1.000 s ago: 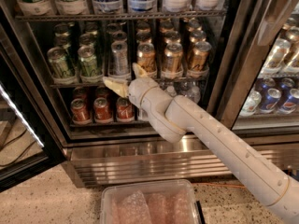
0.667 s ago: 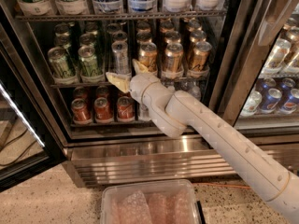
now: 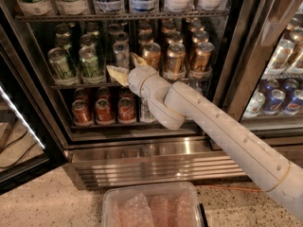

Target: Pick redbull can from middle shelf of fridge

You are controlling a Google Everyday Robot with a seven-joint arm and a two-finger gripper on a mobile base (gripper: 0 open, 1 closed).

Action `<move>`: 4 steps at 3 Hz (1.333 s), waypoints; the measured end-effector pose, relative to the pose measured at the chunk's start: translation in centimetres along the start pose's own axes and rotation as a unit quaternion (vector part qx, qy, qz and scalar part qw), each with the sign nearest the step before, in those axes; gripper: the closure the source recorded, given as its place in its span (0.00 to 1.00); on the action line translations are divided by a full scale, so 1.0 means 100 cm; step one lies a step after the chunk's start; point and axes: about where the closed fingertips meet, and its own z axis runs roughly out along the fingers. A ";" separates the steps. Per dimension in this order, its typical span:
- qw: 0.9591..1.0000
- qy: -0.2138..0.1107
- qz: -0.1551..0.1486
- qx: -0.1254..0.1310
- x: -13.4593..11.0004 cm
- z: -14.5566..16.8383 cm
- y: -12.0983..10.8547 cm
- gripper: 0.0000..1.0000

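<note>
Camera view, aimed at the fridge (image 3: 142, 160): black-framed, ribbed steel base panel below. White arm (image 3: 227, 131) reaching in from lower right. Middle shelf (image 3: 90, 85) stocked with green cans (image 3: 61, 63) at left and gold cans (image 3: 175, 58) at right. Gripper (image 3: 127, 66) at the front edge of the middle shelf, jaws spread wide, nothing clamped. Redbull can (image 3: 121, 53) upright on the middle shelf, between the green and gold rows, directly behind the gap between the two fingers. Contact with either finger not discernible.
</note>
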 end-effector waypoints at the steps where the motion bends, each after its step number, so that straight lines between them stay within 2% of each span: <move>1: 1.000 0.006 0.008 0.003 0.006 0.009 0.003 0.38; 2: 1.000 0.013 0.022 0.007 0.017 0.017 0.007 0.39; 3: 0.999 0.014 0.027 0.010 0.018 0.019 0.009 0.58; 4: 0.999 0.014 0.035 0.017 0.018 0.019 0.008 0.81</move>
